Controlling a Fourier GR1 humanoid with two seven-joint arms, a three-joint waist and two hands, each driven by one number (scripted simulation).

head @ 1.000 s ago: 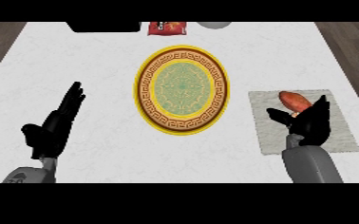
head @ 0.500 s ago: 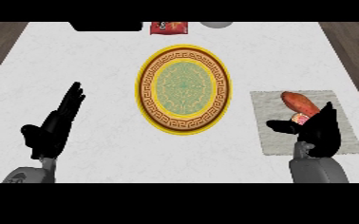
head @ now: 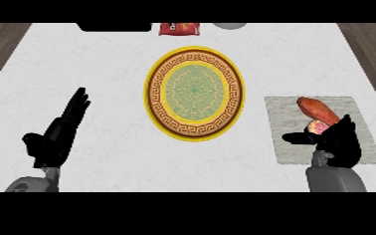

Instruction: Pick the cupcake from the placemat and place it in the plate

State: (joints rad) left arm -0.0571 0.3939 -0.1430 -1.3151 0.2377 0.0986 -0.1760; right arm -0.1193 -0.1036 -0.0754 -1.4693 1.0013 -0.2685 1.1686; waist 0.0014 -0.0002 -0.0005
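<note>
Pick step underway, nothing lifted yet. Robot's right hand (head: 339, 140) sits over the grey placemat (head: 288, 129) at the bench's (head: 95, 64) right side, thumb stuck out to the left, fingers spread, closing on nothing. The cupcake (head: 320, 127), a small pink-and-cream thing, shows just above the thumb, right at the hand's edge, touching or nearly so; can't tell which. An orange-red oblong item (head: 317, 108) lies on the mat just beyond it. The plate (head: 157, 84), gold rim w/ brown key-pattern band, sits mid-bench, well apart to the left, nothing on it. Left hand (head: 58, 132) rests open at lower left, fingers straight. Next, by the look of it: curl round the cupcake w/o nudging the oblong item, lift, carry left to the plate.
</note>
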